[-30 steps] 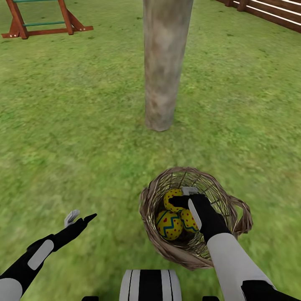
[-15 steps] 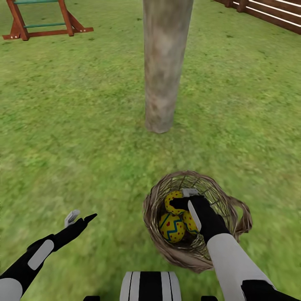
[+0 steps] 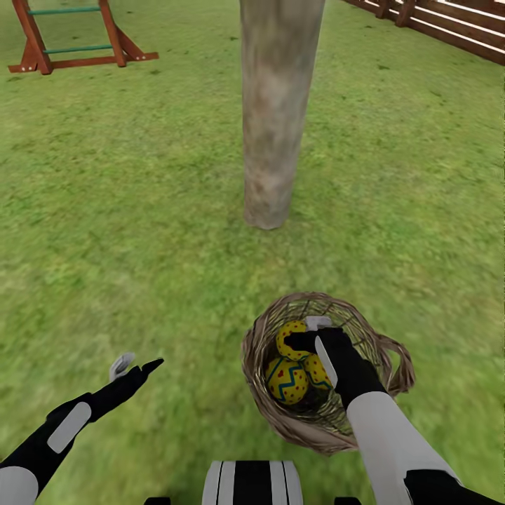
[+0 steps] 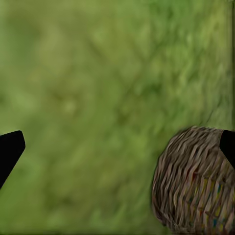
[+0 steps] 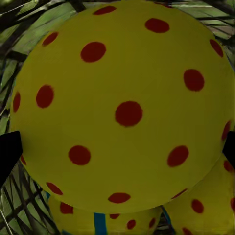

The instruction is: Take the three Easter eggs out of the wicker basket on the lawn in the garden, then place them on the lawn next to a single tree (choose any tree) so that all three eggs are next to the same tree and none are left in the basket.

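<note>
The lawn [image 3: 126,210] spreads across the whole head view, short green grass with a mottled blur. At the upper centre stands the tree [image 3: 275,112], a thick grey-brown trunk rising out of the top of the frame, its foot on the grass just above the middle. A wooden fence [image 3: 449,24] runs along the upper right corner, and a red-brown climbing frame [image 3: 73,35] with green rungs sits at the upper left.

In the lower right of centre the wicker basket [image 3: 280,414] rests on the grass below the trunk and apart from it, a loop handle at its right rim. All three Easter eggs [image 3: 285,381] lie inside it, clustered together toward its left side.

The right gripper [image 3: 303,335] reaches down into the basket, its fingers either side of the uppermost egg [image 5: 122,107]; in the right wrist view, dark fingertips [image 5: 9,154] show at both flanks of that egg, clamped on it.

The left gripper [image 3: 135,365] hovers over bare grass at the lower left, its fingers spread apart and holding nothing; the left wrist view shows the basket's woven wall beside one fingertip [image 4: 10,149].
</note>
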